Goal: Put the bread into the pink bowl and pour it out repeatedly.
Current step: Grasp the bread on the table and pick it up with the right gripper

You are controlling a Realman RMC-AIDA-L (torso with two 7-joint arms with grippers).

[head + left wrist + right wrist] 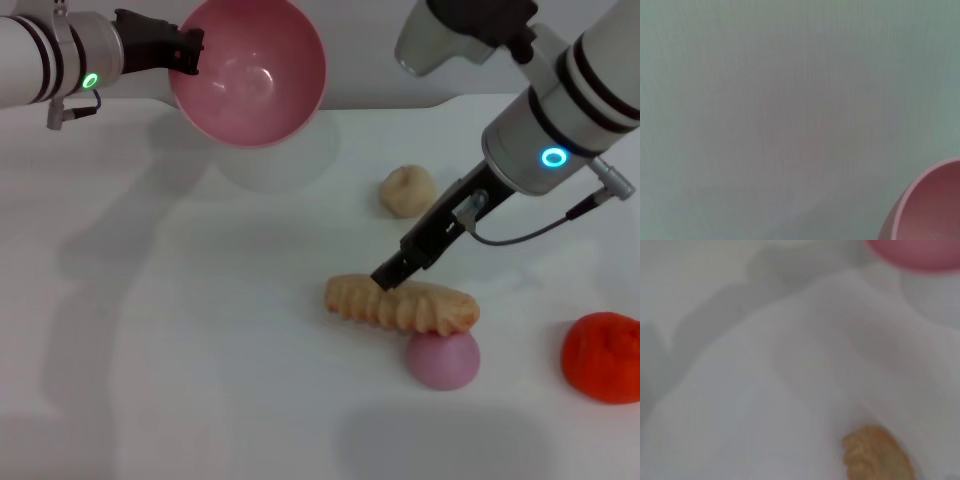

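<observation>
Pink bowl (250, 70) was held tilted above table (150, 330) by left end effector (185, 52); right end effector (385, 278) was above bread (405, 305), grip unclear.

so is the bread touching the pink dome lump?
Touching. In the head view the bread overlaps the top of the pink dome lump with no gap visible between them.

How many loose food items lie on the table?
4: the bread under the right end effector, a beige bun behind it, a pink dome touching its front, an orange lump at far right.
</observation>
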